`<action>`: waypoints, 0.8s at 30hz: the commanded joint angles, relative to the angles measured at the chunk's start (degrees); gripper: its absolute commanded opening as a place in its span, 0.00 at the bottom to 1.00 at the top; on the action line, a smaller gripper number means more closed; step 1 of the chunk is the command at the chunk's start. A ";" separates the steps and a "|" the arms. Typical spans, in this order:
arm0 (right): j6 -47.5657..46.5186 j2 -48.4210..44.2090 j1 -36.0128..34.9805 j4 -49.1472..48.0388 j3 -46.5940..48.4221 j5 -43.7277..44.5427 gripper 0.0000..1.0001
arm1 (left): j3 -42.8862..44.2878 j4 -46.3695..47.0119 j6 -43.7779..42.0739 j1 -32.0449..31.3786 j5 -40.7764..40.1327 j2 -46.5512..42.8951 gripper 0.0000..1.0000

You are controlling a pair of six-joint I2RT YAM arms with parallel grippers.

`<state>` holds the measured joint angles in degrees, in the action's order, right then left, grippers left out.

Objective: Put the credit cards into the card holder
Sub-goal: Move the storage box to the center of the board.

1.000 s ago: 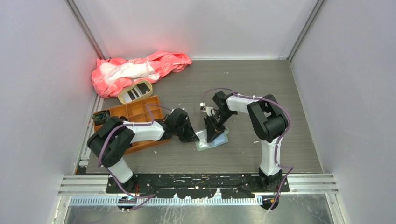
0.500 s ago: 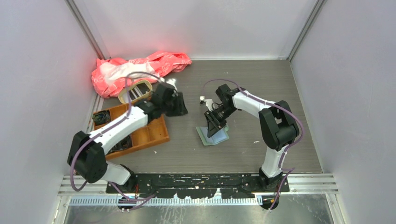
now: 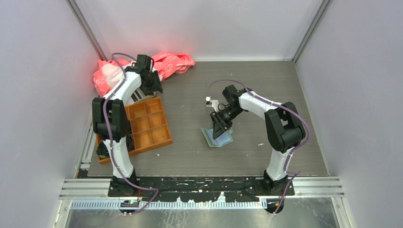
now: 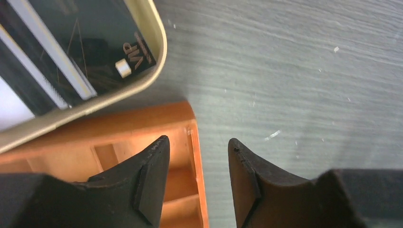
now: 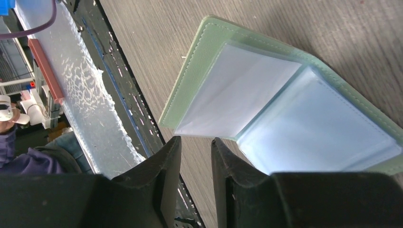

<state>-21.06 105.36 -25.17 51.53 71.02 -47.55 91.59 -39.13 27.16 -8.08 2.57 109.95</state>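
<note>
Mid-table, I see the card holder (image 5: 266, 109) lying open under my narrowly parted, empty right gripper (image 5: 196, 171); my left gripper (image 4: 197, 175) gapes empty near the credit cards (image 4: 90, 42) in the beige tray (image 4: 160, 45).

Only readable text: gold "VIP" lettering is showing on the black plastic credit card (image 4: 97, 40) lying in the beige round-cornered tray (image 4: 160, 47), left wrist view. Fine gold print beside it is coming through too blurred to read.

The matt green card holder (image 5: 190, 80) has glossy plastic pockets (image 5: 309, 133); the table (image 4: 294, 71) looks wood-grained.
</note>
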 commanded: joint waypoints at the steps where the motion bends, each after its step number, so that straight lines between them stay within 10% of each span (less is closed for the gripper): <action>1: -1.25 -1.94 1.11 0.32 0.92 -1.49 0.36 | 13.24 -7.81 -4.38 0.54 -5.00 7.60 0.49; 12: -1.66 -1.25 1.34 0.44 0.86 -1.52 0.36 | 29.06 -13.18 -5.80 4.42 -4.38 20.19 0.61; 24: -1.86 -1.47 1.79 0.59 0.64 -1.23 0.36 | 31.82 -11.23 -3.56 4.31 14.41 24.46 0.24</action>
<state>-22.11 105.36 -23.75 51.53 71.02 -47.70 122.56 -52.12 22.59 -3.22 8.10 135.96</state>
